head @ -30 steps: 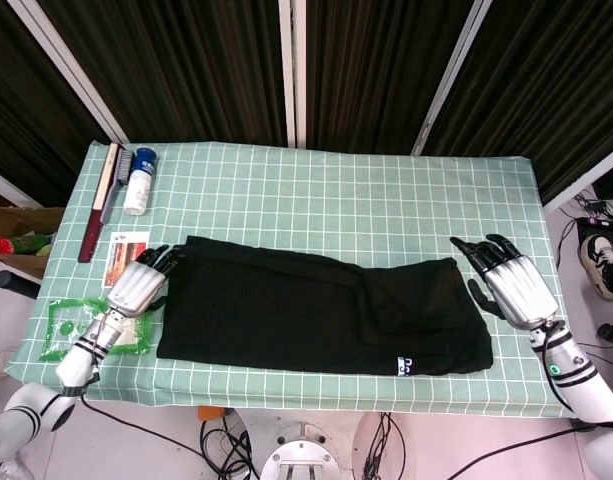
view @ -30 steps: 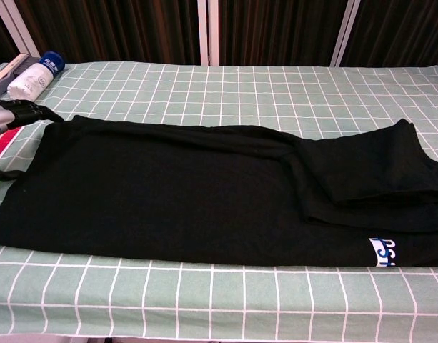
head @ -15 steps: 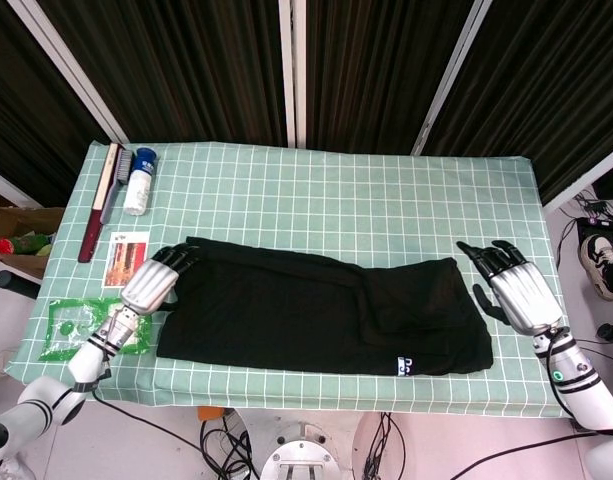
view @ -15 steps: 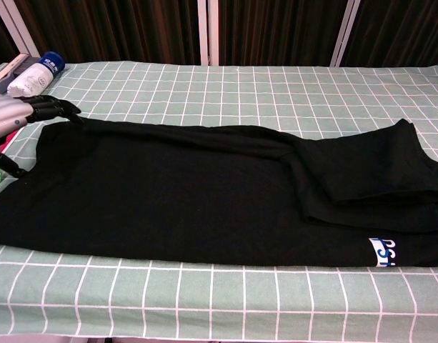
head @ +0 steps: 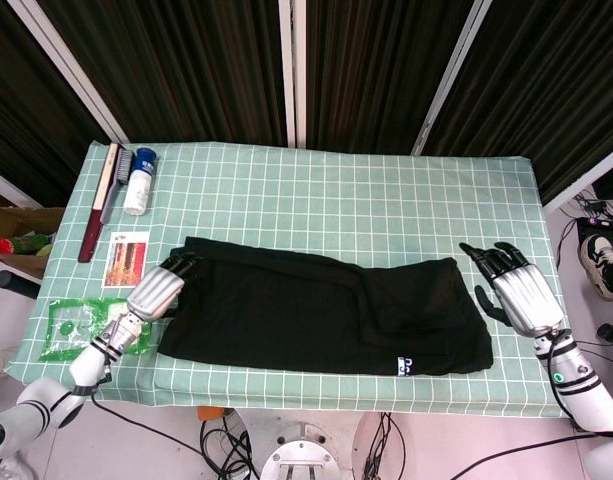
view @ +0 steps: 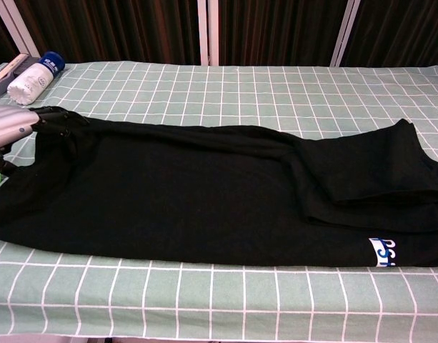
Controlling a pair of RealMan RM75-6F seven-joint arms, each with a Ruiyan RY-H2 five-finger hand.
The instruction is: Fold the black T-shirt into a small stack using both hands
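The black T-shirt (head: pixel 321 310) (view: pixel 219 193) lies as a long folded band across the front half of the green checked table (head: pixel 326 195), with a small white-and-blue label (head: pixel 407 366) at its near right corner. My left hand (head: pixel 154 291) (view: pixel 11 127) is at the shirt's left end, and its dark fingers (view: pixel 60 121) lie over the far left corner, where the cloth bulges slightly. The thumb is hidden, so a grip does not show. My right hand (head: pixel 516 290) hovers just right of the shirt's right end with fingers spread, holding nothing.
At the far left corner lie a dark red brush (head: pixel 98 205) and a white bottle with a blue cap (head: pixel 138 182) (view: pixel 34 74). A printed card (head: pixel 126 258) and a green packet (head: pixel 71 326) lie left of the left hand. Dark curtains hang behind the table.
My left hand has moved right and forward onto the shirt's left corner, nudging the edge. My right hand drifted slightly right and stays apart from the shirt.
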